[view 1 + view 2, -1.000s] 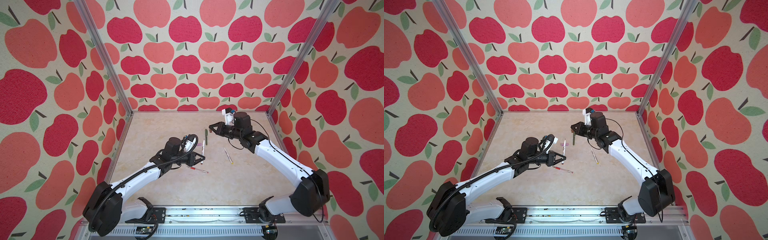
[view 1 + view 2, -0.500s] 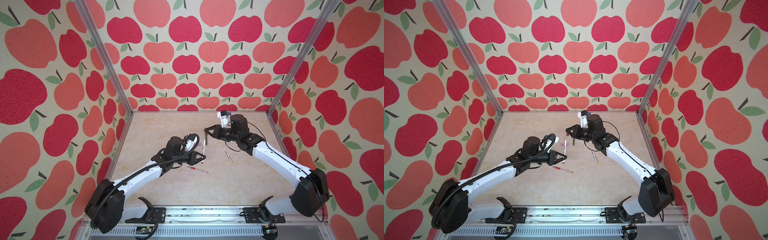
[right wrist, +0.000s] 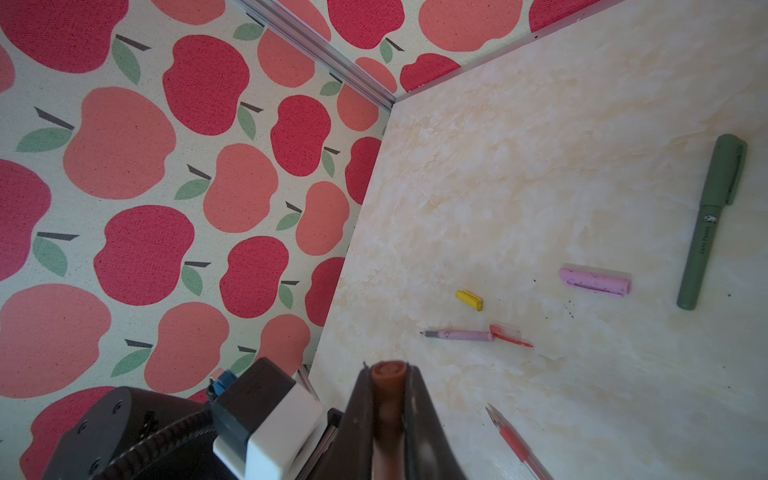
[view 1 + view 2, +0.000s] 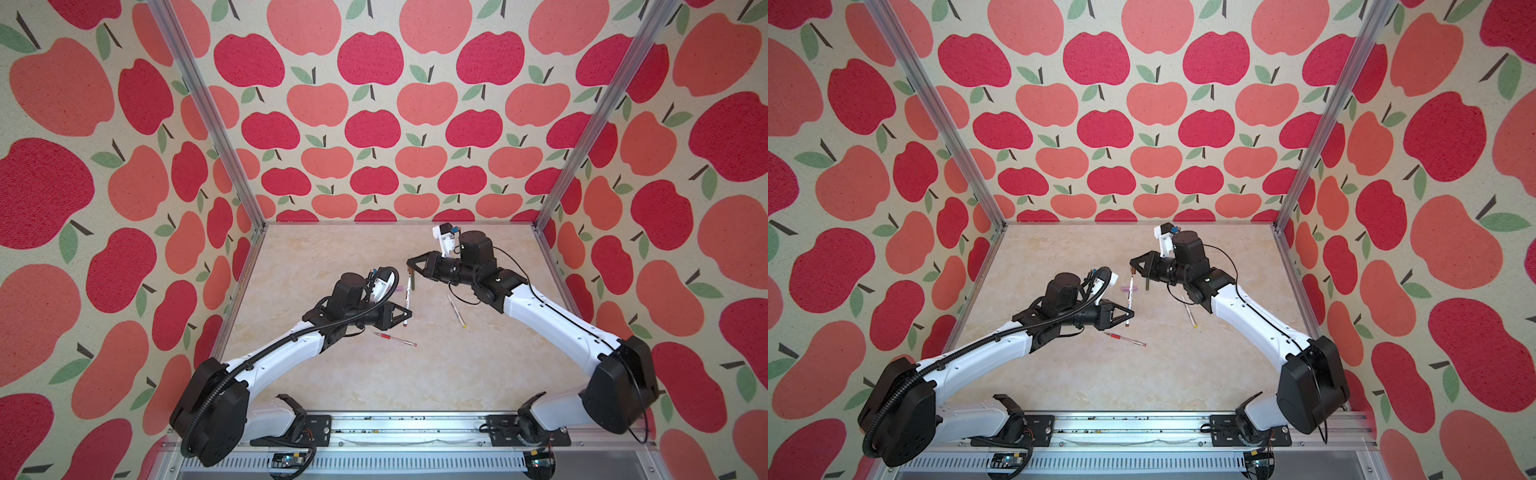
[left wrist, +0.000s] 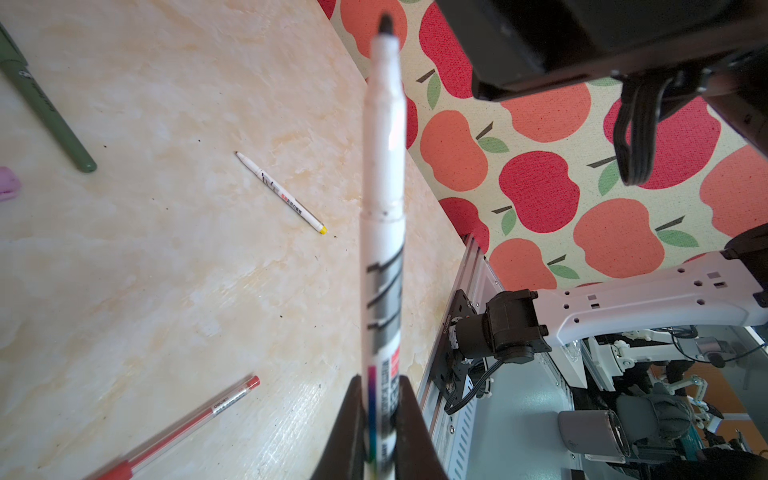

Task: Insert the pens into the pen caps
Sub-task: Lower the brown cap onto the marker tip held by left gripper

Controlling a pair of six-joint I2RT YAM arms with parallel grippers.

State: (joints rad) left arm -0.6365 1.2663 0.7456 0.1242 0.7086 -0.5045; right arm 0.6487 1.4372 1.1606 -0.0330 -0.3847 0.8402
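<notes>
Progress: green pen capped; left fingers grip white pen, right fingers brown cap; three pens lie uncapped.

Desk: smooth, cream marbled, faint sheen.
Walls: woven cloth look, matt, coarse grain.
Corner posts: brushed metal, satin.
White pen: glossy plastic, printed label.
Brown cap: smooth plastic, dull shine.
Green pen, right of frame: matt plastic.
Lilac cap: matt, speckled.
Red pen, lower left: clear glossy barrel.
Arm shells: white plastic, glossy.
</notes>
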